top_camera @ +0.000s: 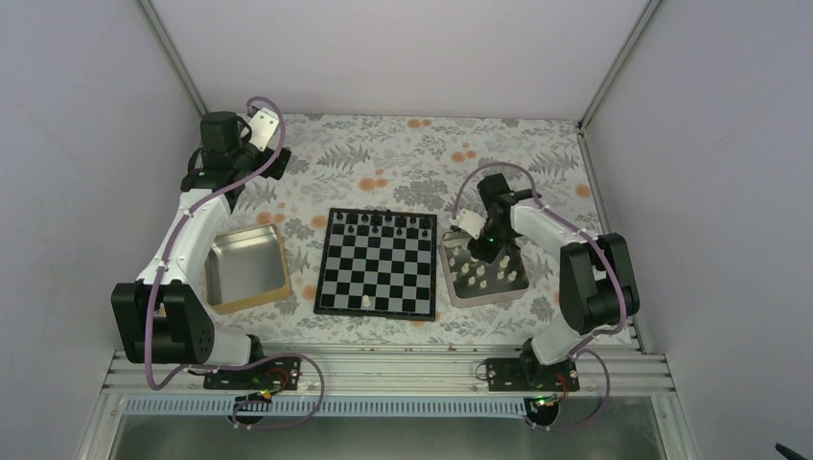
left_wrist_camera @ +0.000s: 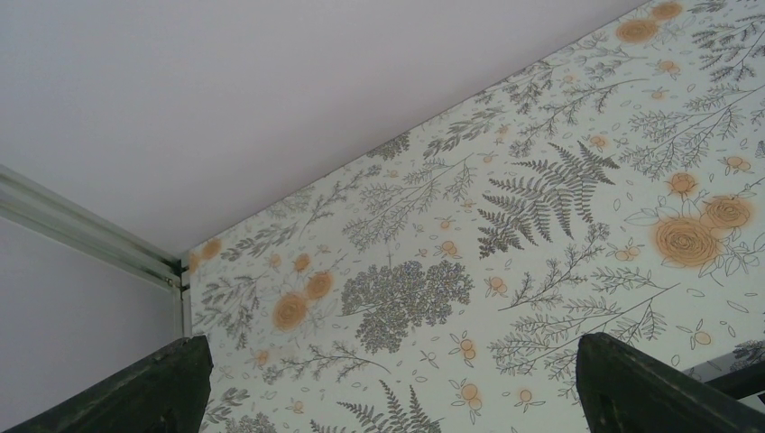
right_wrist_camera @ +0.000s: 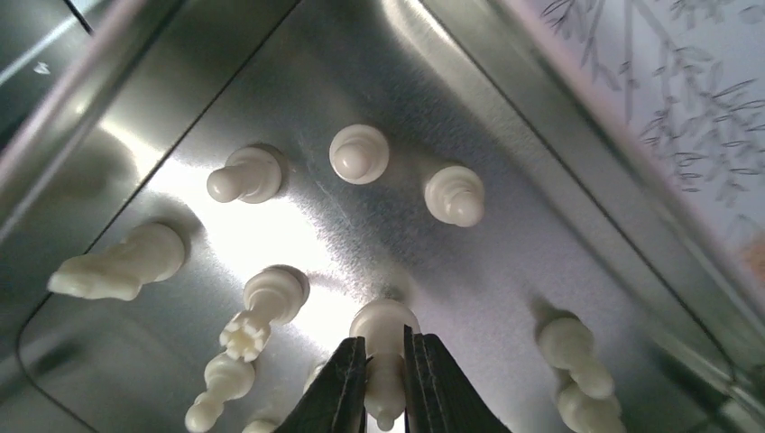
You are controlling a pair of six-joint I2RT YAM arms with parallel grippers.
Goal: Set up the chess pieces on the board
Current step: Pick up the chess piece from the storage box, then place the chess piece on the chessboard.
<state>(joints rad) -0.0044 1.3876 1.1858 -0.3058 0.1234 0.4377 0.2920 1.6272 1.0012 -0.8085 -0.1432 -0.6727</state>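
Observation:
The black-and-silver board (top_camera: 378,262) lies mid-table with black pieces along its far row and one white piece (top_camera: 367,302) on its near row. Several white chess pieces (top_camera: 484,273) stand in the metal tray (top_camera: 449,271) to the board's right. My right gripper (top_camera: 478,251) is down in that tray; in the right wrist view its jaws (right_wrist_camera: 385,374) are shut on an upright white piece (right_wrist_camera: 384,327) standing on the tray floor. Other white pieces (right_wrist_camera: 359,153) stand around it. My left gripper (left_wrist_camera: 388,383) is open and empty, raised over the far left of the table (top_camera: 257,153).
A second square metal tray (top_camera: 245,268) sits left of the board, with nothing showing in it. Grey enclosure walls close in the table on three sides. The floral tablecloth (left_wrist_camera: 505,234) fills the left wrist view, with a wall corner post (left_wrist_camera: 81,230) at its left.

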